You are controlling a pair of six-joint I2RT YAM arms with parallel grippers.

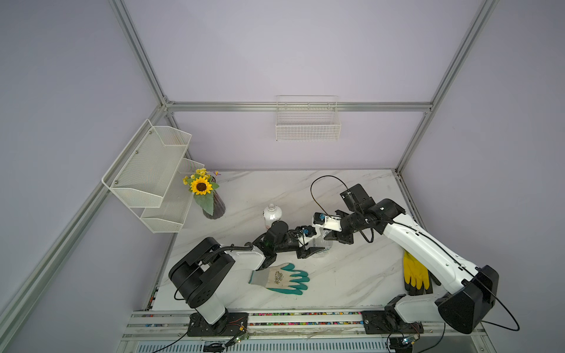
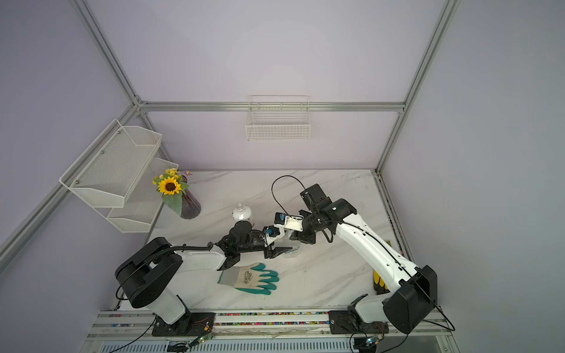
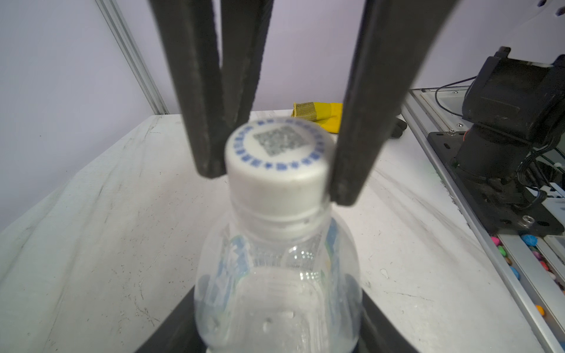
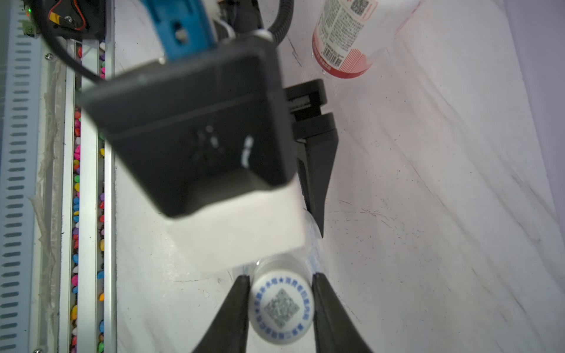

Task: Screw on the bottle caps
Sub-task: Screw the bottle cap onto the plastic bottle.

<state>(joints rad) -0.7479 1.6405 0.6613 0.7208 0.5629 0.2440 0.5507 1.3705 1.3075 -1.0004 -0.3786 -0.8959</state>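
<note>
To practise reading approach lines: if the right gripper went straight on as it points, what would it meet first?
Likely the shoulder of the clear plastic bottle, below the small round white screw cap pinched by the right gripper.

Upright clear bottle [image 3: 275, 290], blue-and-white label | white cap [image 3: 276, 159] sits on its neck, grey code square ringed with blue print on top | white-wrapped bottle [image 1: 272, 214] upright nearby, farther back, red band at base, printed barcode; whether capped, unclear.
</note>
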